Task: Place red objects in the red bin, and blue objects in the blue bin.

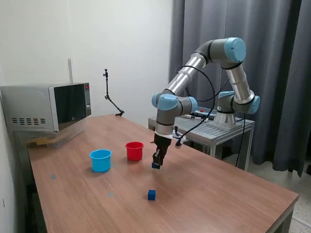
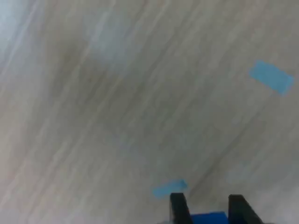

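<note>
Gripper (image 1: 156, 164) is pinched on a blue cube (image 1: 155, 165); in the wrist view the cube (image 2: 209, 218) is seen clamped between the two black fingers (image 2: 179, 207). The held cube is carried clear above the wooden table (image 1: 218, 194), just off the red cup (image 1: 134, 150) toward the exterior view's right. The light blue cup (image 1: 101, 160) is set beside the red cup, on the exterior view's left. A second blue cube (image 1: 152, 194) is left on the table nearer the camera, well apart from both cups. Cup contents cannot be made out. Blue tape marks (image 2: 271, 77) are seen on the tabletop in the blurred wrist view. A microwave (image 1: 46, 107) is parked at the table's far corner.
</note>
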{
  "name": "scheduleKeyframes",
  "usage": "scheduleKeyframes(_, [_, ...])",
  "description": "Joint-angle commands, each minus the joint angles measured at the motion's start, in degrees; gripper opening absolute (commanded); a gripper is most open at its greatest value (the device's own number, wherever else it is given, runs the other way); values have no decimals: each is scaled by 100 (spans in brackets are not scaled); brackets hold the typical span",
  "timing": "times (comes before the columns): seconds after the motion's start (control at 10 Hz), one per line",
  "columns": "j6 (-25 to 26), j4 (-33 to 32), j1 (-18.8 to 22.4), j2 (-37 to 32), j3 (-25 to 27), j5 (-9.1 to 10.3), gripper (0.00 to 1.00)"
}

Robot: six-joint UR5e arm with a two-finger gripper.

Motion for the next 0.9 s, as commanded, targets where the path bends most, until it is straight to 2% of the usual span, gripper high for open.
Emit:
scheduleKeyframes(0.0, [-349,36,-34,-17,-400,-23,0])
scheduleKeyframes(0.4, [-990,228,-253,-70,-857,-23,0])
scheduleKeyframes(0.7, [-1114,466,-456,-105,-1157,-23,0])
scheduleKeyframes(0.8, [-1393,501,-622,-210,-1279,-23,0])
